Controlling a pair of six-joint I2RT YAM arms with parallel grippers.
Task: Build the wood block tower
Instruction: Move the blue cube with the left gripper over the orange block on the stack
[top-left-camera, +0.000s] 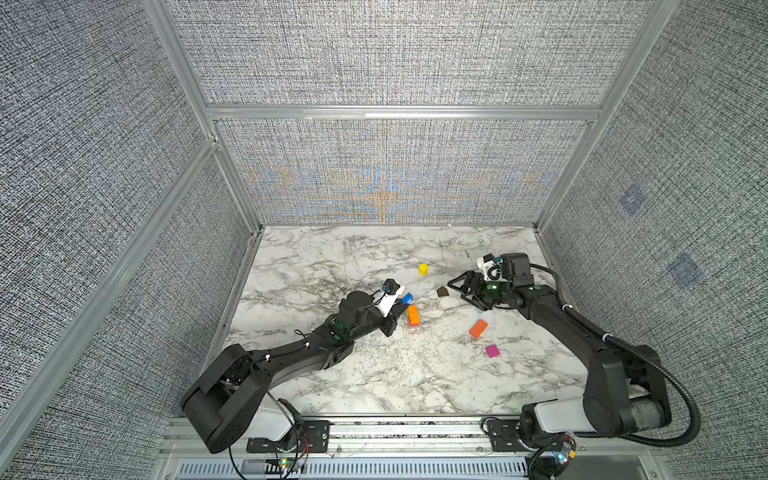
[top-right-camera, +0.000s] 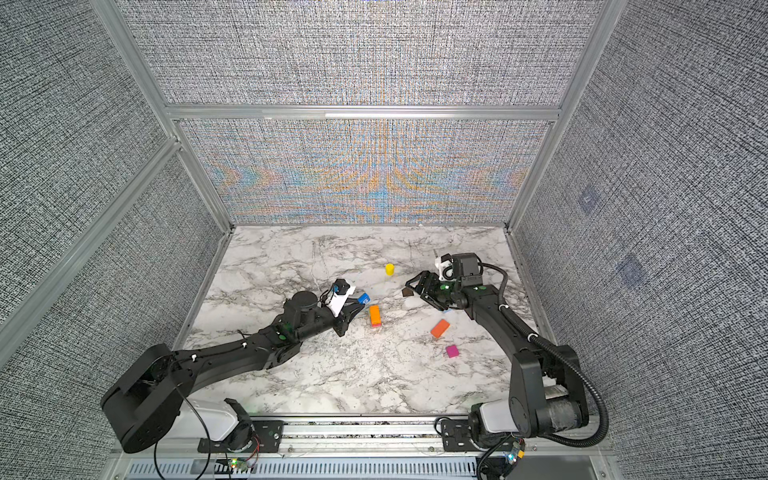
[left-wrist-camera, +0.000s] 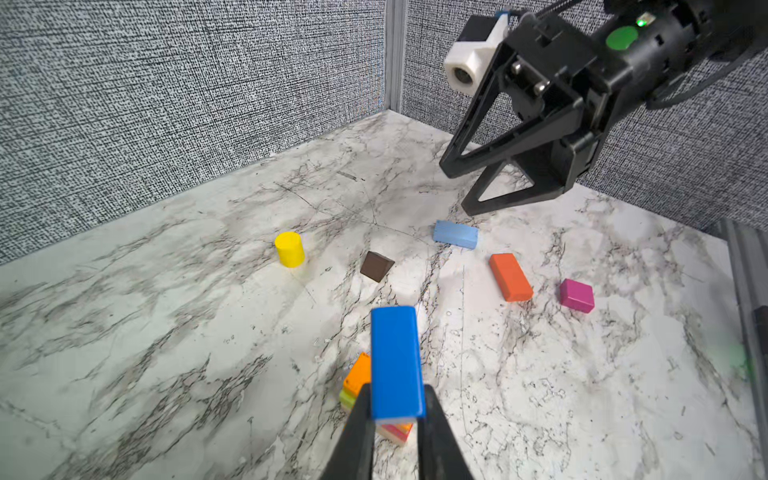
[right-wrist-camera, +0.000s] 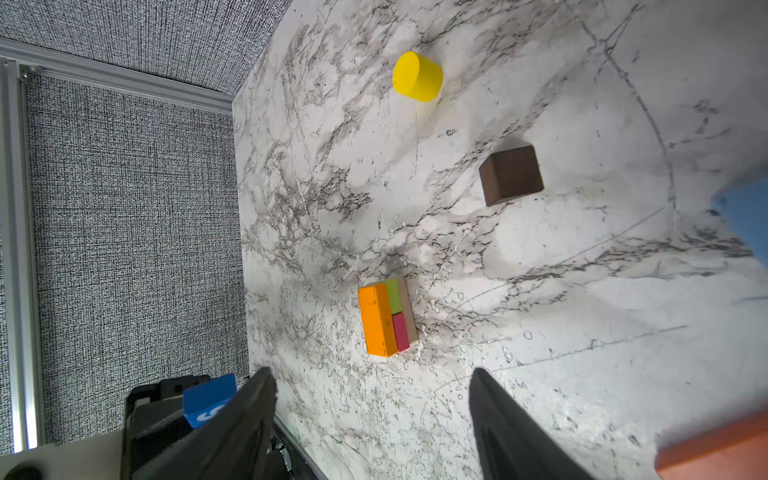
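Both top views: left gripper (top-left-camera: 401, 306) pinches the blue block (top-left-camera: 408, 298) near the tower (top-left-camera: 413, 316); right gripper (top-left-camera: 455, 289) spread. The left wrist view shows a light-blue brick (left-wrist-camera: 455, 235) beyond the tower. The right wrist view plainly shows its green block (right-wrist-camera: 392, 296) and pink block (right-wrist-camera: 401, 330).

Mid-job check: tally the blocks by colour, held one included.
Orange bricks: 2
Dark blue block: 1
Light blue brick: 1
Yellow cylinder: 1
Brown block: 1
Magenta cube: 1
Green cube: 1
Pink cube: 1
Tan brick: 1
Total: 10
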